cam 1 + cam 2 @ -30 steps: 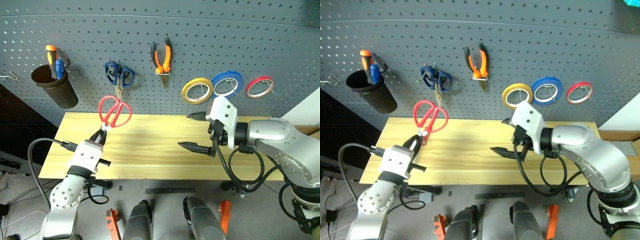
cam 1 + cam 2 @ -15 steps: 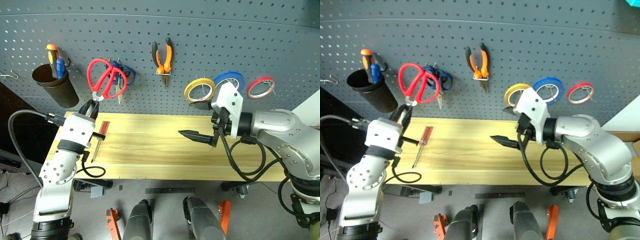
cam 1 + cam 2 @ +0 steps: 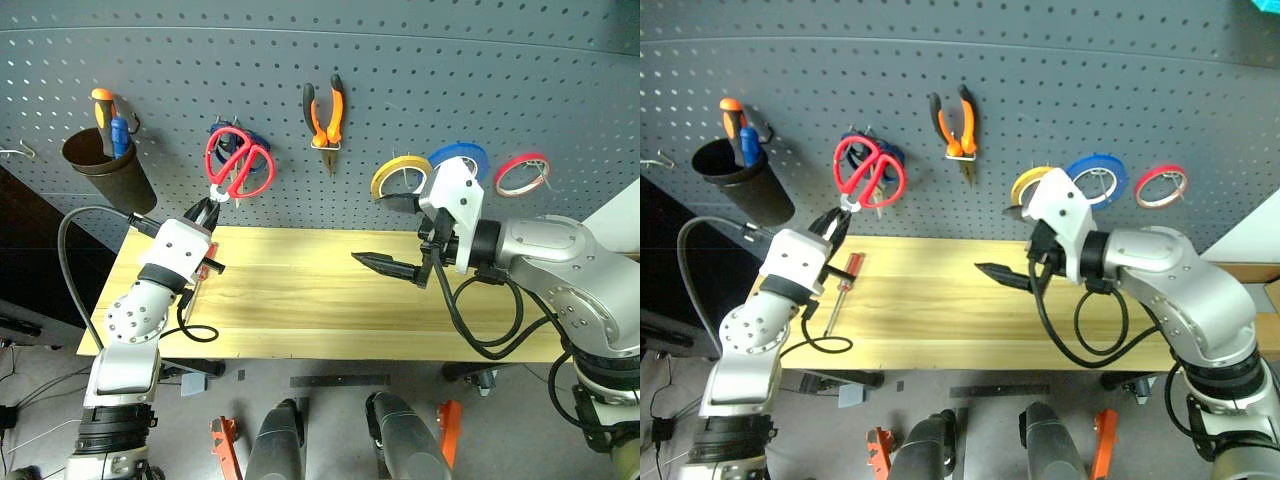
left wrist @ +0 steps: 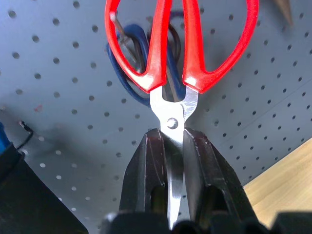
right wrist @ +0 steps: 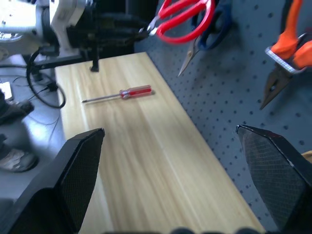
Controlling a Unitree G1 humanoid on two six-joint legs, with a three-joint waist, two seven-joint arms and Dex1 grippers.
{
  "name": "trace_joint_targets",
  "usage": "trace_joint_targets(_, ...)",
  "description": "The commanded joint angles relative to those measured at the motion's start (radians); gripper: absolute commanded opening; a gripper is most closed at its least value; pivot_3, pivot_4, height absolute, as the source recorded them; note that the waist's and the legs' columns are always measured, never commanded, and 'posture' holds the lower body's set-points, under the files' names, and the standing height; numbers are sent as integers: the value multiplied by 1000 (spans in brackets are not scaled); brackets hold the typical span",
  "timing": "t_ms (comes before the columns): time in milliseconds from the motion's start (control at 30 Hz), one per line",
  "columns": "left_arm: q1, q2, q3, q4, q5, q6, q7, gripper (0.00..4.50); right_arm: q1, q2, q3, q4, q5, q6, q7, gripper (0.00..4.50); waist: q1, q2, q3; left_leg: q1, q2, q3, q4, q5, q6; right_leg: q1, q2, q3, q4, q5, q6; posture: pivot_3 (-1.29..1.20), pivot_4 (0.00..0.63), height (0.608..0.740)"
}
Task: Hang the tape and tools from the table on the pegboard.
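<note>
My left gripper (image 3: 206, 211) is shut on the blades of the red-handled scissors (image 3: 238, 165), holding them handles-up against the pegboard (image 3: 420, 70), right over the blue scissors. In the left wrist view the black fingers (image 4: 150, 170) clamp the blades just below the pivot. A screwdriver (image 5: 127, 92) with a translucent red handle lies on the table (image 3: 300, 305) beside my left arm. The orange-and-black pliers (image 3: 323, 112) hang on the board. The yellow tape (image 3: 392, 180) hangs there too, partly behind my right gripper (image 3: 388, 235), which is open and empty above the table's middle.
Blue-handled scissors (image 4: 130, 73) hang behind the red ones. A dark cup (image 3: 108, 178) on the board holds orange and blue screwdrivers. Blue tape (image 3: 460, 158) and red tape (image 3: 520, 173) hang at the right. A bare hook (image 3: 20, 152) sticks out at the far left.
My left gripper has lifted the red scissors from above the table up to the pegboard, in front of the blue scissors. The screwdriver on the table has come into view. My right gripper has risen a little.
</note>
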State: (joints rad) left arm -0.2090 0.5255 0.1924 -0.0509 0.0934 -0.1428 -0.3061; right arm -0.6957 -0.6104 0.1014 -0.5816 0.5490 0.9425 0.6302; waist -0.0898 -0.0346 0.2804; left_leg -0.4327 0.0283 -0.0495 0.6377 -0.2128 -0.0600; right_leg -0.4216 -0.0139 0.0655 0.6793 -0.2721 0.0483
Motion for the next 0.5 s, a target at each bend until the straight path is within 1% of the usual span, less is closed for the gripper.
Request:
trace_joint_targets(33,-23,0,10,-2,-5,-10,22,175,-42,28,-42,-9,-5,-49,-28,4500,0,0,0,0,0,0,0,0,0,0,0,0,0,0,0,-152,265,740)
trace_joint_targets(167,-30,0,2,21,-1,2,27,175,-63,59,-53,-3,-1,-59,-48,4500,1,0,0,0,0,0,0,0,0,0,0,0,0,0,0,-152,266,740)
trace_joint_targets(400,-30,-5,-14,43,8,-7,30,175,-65,69,-49,1,-8,-67,-52,4500,1,0,0,0,0,-1,1,0,0,0,-1,0,1,0,0,-156,268,740)
trace_joint_targets(467,-21,-8,-13,41,0,2,27,900,-64,71,-48,0,-9,-66,-53,4500,1,0,0,0,0,-1,1,0,0,0,-1,0,1,0,0,-156,269,740)
trace_joint_targets(500,-15,-9,-15,39,-3,6,22,1157,-64,72,-47,0,-9,-65,-54,4500,1,0,0,0,1,-1,1,0,0,0,-1,0,1,0,0,-156,270,740)
